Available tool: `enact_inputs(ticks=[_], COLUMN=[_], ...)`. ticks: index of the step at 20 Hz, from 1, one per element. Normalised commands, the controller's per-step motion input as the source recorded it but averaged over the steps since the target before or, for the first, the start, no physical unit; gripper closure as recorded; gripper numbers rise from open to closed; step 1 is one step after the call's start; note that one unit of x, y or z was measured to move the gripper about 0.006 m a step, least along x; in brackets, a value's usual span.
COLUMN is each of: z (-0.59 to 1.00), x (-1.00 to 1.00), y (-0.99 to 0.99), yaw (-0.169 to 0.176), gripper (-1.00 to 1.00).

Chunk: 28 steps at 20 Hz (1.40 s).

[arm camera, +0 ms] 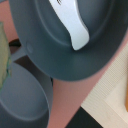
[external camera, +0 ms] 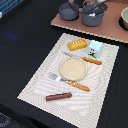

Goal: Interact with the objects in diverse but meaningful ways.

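Two grey pots stand on a pink board [external camera: 107, 27] at the back: a saucepan [external camera: 68, 11] and a larger pot [external camera: 93, 16]. My gripper [external camera: 96, 5] hangs over the larger pot; its fingers are out of the exterior view. The wrist view looks down into this pot [arm camera: 45, 55], where a white tube-like piece [arm camera: 74, 27] lies or hangs inside. The other pot [arm camera: 20, 102] is beside it. On the striped placemat [external camera: 40, 80] lie a yellow bread block [external camera: 76, 44], a pale blue carton [external camera: 95, 48] and a brown sausage stick [external camera: 58, 96].
The placemat also holds a round tan plate [external camera: 73, 68], a fork with an orange handle [external camera: 70, 81] and a second metal utensil with an orange handle [external camera: 92, 61]. A white bowl [external camera: 125, 18] sits on the board at the exterior view's right. Around the mat is black tabletop [external camera: 20, 35].
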Motion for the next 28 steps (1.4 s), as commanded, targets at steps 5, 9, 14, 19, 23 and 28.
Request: enact_inputs(ticks=[5,9,14,19,23,28], z=[0.45,0.28,0.09,0.00,0.00,0.00], x=[0.19,0.30,0.27,0.21,0.17,0.15], y=[-0.53,-0.68,-0.65,-0.73,-0.82,-0.86], yaw=[-0.003,-0.015,-0.022,-0.003,0.000,0.000], gripper=[-1.00,-1.00,-1.00,-1.00,-1.00,-1.00])
